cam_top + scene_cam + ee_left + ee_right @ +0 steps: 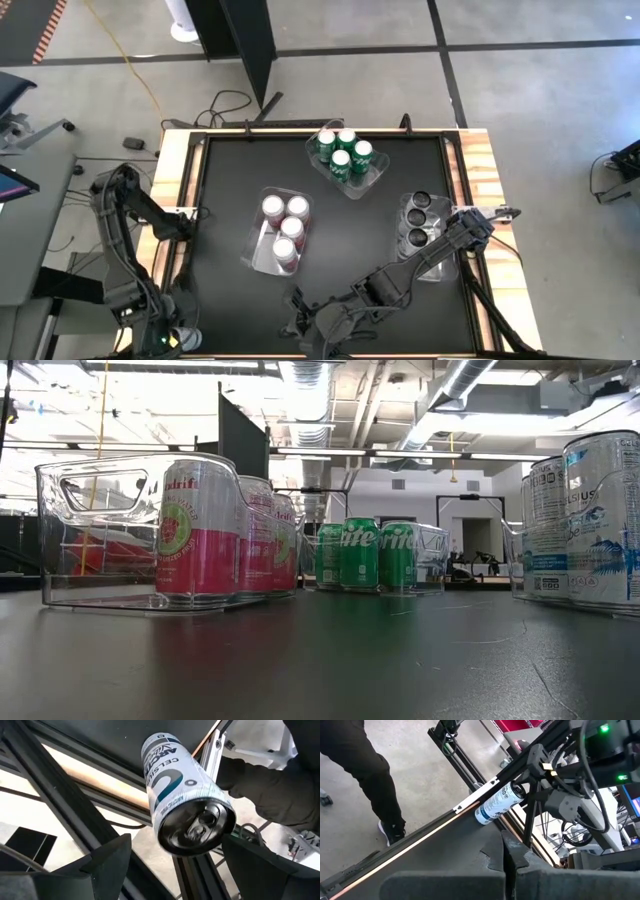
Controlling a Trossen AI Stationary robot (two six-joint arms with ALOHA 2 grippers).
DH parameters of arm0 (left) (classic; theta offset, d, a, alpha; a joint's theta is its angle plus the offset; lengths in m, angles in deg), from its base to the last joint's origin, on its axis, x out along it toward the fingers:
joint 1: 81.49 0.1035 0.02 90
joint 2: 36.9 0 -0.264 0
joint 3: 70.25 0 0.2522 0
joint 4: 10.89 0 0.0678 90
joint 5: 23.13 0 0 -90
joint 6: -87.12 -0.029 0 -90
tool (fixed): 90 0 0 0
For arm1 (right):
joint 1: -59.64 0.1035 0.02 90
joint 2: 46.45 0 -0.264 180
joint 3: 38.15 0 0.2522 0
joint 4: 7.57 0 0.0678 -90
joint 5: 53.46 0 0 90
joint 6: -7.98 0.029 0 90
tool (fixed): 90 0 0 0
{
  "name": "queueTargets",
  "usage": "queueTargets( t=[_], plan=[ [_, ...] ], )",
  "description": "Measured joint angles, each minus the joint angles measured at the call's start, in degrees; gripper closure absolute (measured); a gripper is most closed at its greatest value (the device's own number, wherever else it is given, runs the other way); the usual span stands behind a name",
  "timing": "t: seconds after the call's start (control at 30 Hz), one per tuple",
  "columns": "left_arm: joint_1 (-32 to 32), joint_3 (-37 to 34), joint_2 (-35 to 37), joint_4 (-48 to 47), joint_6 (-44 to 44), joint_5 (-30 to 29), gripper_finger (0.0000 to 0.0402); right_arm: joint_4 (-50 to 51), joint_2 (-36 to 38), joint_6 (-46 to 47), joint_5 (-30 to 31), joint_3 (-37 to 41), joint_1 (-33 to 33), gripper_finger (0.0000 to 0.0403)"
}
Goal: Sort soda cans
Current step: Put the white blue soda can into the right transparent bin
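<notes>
**White can standing on the table's left corner**

Left gripper (pixel 170 865) is open near a white can (pixel 182 805) beside the table frame (pixel 100 785), on the mat. Right gripper (pixel 512 855), fingers pressed together, waits low at the near edge. Pink cans (pixel 283 228), green cans (pixel 343 152) and dark-topped cans (pixel 418 220) sit in clear bins (pixel 262 255).

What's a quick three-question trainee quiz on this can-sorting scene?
1. True or false: the right gripper is holding a can.
2. How many green cans stand together in their clear bin?
3. What is in the left gripper? A) one of the green cans B) a white can C) nothing

Key: 1. False, it is shut and empty. 2. Four. 3. C, the white can stands on the table.
</notes>
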Motion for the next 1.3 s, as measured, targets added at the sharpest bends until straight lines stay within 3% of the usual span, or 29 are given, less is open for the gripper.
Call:
queueTargets(
  t=[0.6, 0.97, 1.3],
  plan=[
    [0.0, 0.0, -1.7, 0.2, -3.4, 1.9, 0.0094, 0.0, 0.0, 1.1, 0.0, 0.0, 0.0, 0.0400],
    [0.0, 0.1, 0.5, 3.2, -0.2, -3.2, 0.0094, 0.0, 0.0, 1.1, 0.0, 0.0, 0.0, 0.0400],
    [0.0, 0.1, 0.1, 2.6, 3.8, -3.6, 0.0094, 0.1, 0.0, 1.0, 0.0, 0.0, 0.0, 0.0400]
  ],
)
